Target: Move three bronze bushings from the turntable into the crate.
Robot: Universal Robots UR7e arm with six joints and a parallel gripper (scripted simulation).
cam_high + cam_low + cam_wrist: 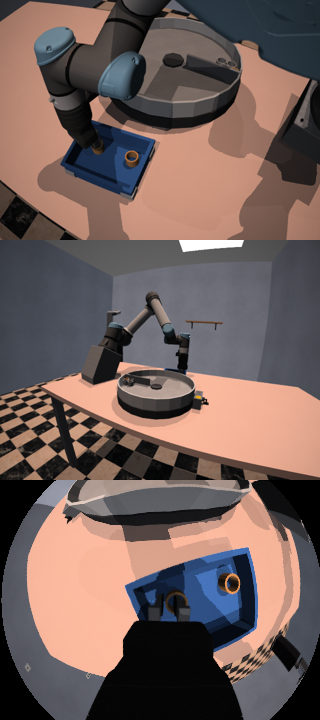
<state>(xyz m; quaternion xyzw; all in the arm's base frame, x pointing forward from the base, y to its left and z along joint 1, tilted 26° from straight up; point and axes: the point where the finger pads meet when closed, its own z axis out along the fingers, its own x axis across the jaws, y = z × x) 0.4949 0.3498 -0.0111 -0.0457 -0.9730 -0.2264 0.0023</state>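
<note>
My gripper (pixel 96 142) (pixel 168 600) is low in the blue crate (pixel 95 183) (pixel 253 590), its fingers partly open. A bronze bushing (pixel 98 150) (pixel 185 598) stands upright in the crate at the fingertips. One fingertip overlaps its opening and the other shows beside it; no firm grip on it shows. A second bronze bushing (pixel 132 162) (pixel 232 583) stands apart in the crate. On the turntable (pixel 191 105) (pixel 157 404), a bronze bushing (pixel 234 68) (pixel 126 378) is mostly hidden behind grey bushings (pixel 221 61) (pixel 130 382), near the outer wall.
A dark upright divider (pixel 210 69) (pixel 140 380) runs from near the turntable's hub (pixel 173 59) (pixel 156 386) to its wall, beside the bushings. The turntable's raised wall stands near the crate. A small grey box (pixel 198 400) is at the turntable's side.
</note>
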